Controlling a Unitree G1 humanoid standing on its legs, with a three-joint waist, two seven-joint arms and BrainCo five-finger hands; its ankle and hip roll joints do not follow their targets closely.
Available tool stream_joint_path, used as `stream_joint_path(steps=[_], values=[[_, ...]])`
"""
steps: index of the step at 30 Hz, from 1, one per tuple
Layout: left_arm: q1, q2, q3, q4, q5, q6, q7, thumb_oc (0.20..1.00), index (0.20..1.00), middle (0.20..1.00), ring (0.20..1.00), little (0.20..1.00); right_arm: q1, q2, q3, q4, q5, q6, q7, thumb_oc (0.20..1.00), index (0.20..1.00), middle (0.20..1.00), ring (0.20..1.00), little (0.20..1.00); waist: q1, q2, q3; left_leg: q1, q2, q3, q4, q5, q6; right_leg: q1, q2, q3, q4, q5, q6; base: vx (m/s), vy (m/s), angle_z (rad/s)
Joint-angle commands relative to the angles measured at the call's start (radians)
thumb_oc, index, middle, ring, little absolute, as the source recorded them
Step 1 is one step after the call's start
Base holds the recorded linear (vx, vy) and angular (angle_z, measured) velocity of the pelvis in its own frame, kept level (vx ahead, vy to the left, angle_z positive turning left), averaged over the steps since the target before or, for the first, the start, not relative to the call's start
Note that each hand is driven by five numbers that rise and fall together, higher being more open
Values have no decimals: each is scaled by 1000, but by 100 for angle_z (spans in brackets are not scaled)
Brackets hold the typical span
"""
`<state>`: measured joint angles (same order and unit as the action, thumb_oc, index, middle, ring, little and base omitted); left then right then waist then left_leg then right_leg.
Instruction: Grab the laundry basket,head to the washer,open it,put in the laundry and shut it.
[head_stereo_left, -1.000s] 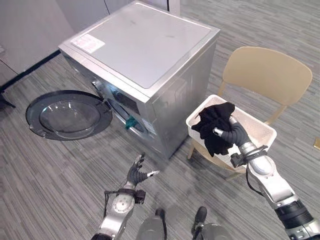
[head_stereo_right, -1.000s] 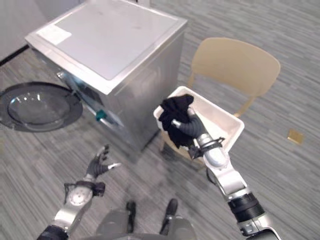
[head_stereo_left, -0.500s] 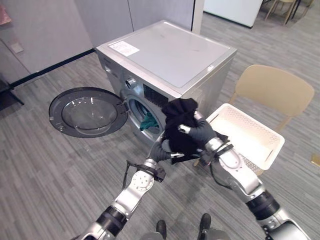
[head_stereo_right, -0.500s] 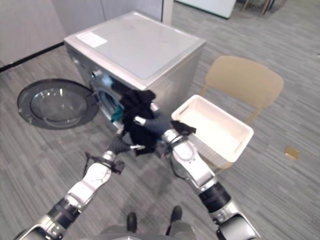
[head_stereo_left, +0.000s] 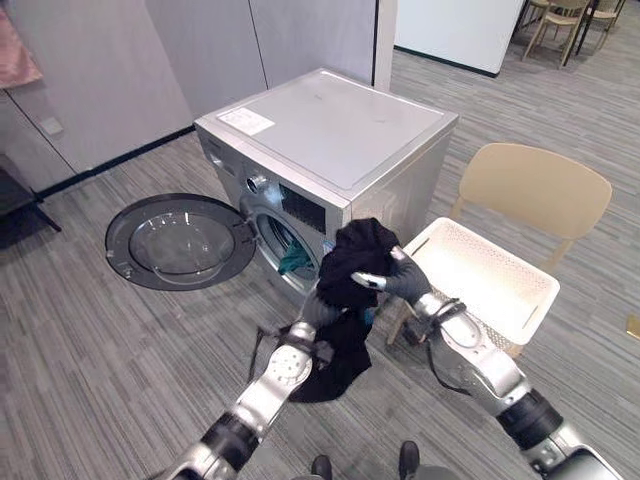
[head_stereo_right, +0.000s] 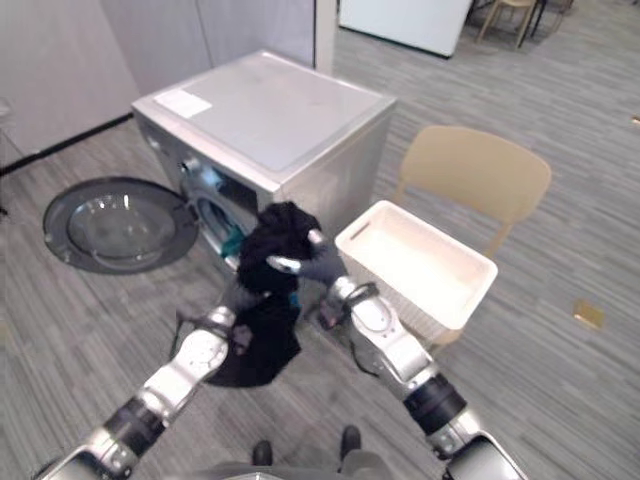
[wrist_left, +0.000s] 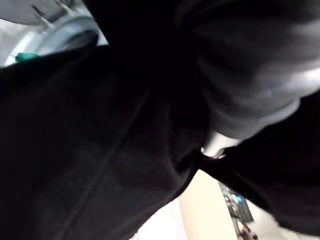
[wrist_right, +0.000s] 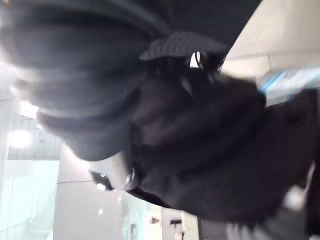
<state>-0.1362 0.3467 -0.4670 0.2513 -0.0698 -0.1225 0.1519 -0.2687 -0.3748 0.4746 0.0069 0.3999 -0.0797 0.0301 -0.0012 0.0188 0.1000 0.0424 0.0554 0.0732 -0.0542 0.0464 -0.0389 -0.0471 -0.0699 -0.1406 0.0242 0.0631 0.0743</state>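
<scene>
Between the washer (head_stereo_left: 330, 150) and the white laundry basket (head_stereo_left: 490, 285) on the tan chair (head_stereo_left: 535, 190), the right hand (head_stereo_left: 400, 280) clutches a black garment (head_stereo_left: 350, 290). It hangs in a long fold above the floor. The left hand (head_stereo_left: 318, 312) is under the cloth, its fingers hidden, so I cannot tell its grip. The trailing end could snag on the drum opening (head_stereo_left: 290, 250) or spill onto the open door (head_stereo_left: 180, 238) as it goes in beside the teal cloth (head_stereo_left: 295, 260).

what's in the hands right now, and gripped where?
A black garment. The right hand is curled round its bunched top; the rest hangs down over the left hand, whose grip cannot be told.
</scene>
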Motion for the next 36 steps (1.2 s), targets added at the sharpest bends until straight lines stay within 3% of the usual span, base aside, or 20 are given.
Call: stream_joint_path(steps=[1, 7, 12, 15, 16, 18, 21, 24, 28, 31, 33, 35, 36], values=[[-2, 20, 80, -10, -39, -47, -7, 200, 200, 200, 200, 200, 31, -10, -90, -50, -122, -26, -6, 1000, 1000, 1000, 1000, 1000, 12, -49, -25, -2, -72, 2, -3, -62, 22, 56, 30, -1, 7, -105, 28, 32, -60, 24], [177, 48, 211, 10, -76, -39, -73, 200, 200, 200, 200, 200, 192, -114, -211, 10, -295, -25, 9, 1000, 1000, 1000, 1000, 1000, 24, -46, -5, -27, -69, -22, 38, -64, 9, 71, 28, -43, -16, -111, 21, 18, -85, 19], [245, 53, 298, 197, -65, -14, -114, 200, 200, 200, 200, 200, 293, -172, -253, 194, -435, -25, 22, 1000, 1000, 1000, 1000, 1000, 46, -52, 49, -136, -75, -25, 155, -69, -9, 48, -1, -134, -3, -123, 8, -73, -31, 60], [244, 52, 337, 292, -58, 2, -111, 200, 200, 200, 200, 200, 301, -169, -233, 317, -517, -16, 3, 1000, 1000, 1000, 1000, 1000, 43, -55, 66, -156, -25, 84, 167, -69, -5, 43, -27, -211, 3, -130, 4, -29, 38, 92], [244, 52, 337, 292, -58, 2, -111, 200, 200, 200, 200, 200, 301, -169, -233, 318, -517, -16, 3, 1000, 1000, 1000, 1000, 1000, 42, -55, 66, -157, -25, 84, 167, -69, -5, 43, -27, -211, 3, -130, 4, 32, 30, 124], [245, 48, 376, 373, -59, 16, -95, 200, 200, 200, 200, 200, 306, -147, -214, 412, -559, -9, -10, 1000, 1000, 1000, 1000, 1000, 41, -61, 64, -146, 14, 148, 150, -73, -15, 67, -37, -263, 8, -153, 10, 205, 68, 87], [237, 51, 405, 396, -52, 26, -77, 200, 200, 200, 200, 200, 317, -124, -224, 489, -588, 5, -41, 1000, 1000, 1000, 1000, 1000, 31, -69, 64, -162, 67, 279, 115, -24, -29, 82, -72, -370, 9, -148, 18, 157, 139, 115], [252, 39, 437, 417, -61, 31, -72, 200, 200, 200, 200, 200, 310, -93, -229, 543, -592, 17, -42, 1000, 1000, 1000, 1000, 1000, 32, -65, 54, -166, 80, 295, 114, -27, -29, 108, -87, -404, 14, -157, 26, 207, 181, 120], [278, 45, 454, 412, -58, 34, -72, 200, 200, 200, 200, 200, 283, -64, -227, 576, -603, 28, -55, 1000, 1000, 1000, 1000, 1000, 48, -71, 49, -159, 32, 261, 123, -78, 11, 124, -141, -377, 91, -155, 47, 326, 300, 26], [278, 63, 454, 402, -52, 39, -70, 200, 200, 200, 200, 200, 274, -46, -228, 570, -588, 36, -62, 1000, 1000, 1000, 1000, 1000, 52, -75, 70, -128, -20, 233, 114, -119, 60, 51, -203, -308, 287, -113, 62, 251, 287, 19], [271, 70, 449, 403, -47, 38, -64, 200, 200, 200, 200, 200, 266, -37, -219, 557, -583, 35, -69, 1000, 1000, 1000, 1000, 1000, 42, -71, 91, -107, -39, 210, 108, -137, 82, -23, -195, -234, 401, -89, 69, 231, 213, 24], [263, 68, 436, 387, -47, 34, -63, 200, 200, 200, 200, 200, 263, -32, -215, 528, -576, 33, -67, 1000, 1000, 1000, 1000, 1000, 22, -64, 107, -72, -54, 176, 79, -145, 88, -112, -123, -129, 443, -124, 59, 240, 121, 28], [261, 67, 433, 382, -48, 32, -62, 200, 200, 200, 200, 200, 262, -33, -213, 522, -574, 31, -69, 1000, 1000, 1000, 1000, 1000, 13, -58, 114, -59, -58, 162, 69, -146, 87, -140, -95, -107, 428, -137, 53, 244, 53, 34]])
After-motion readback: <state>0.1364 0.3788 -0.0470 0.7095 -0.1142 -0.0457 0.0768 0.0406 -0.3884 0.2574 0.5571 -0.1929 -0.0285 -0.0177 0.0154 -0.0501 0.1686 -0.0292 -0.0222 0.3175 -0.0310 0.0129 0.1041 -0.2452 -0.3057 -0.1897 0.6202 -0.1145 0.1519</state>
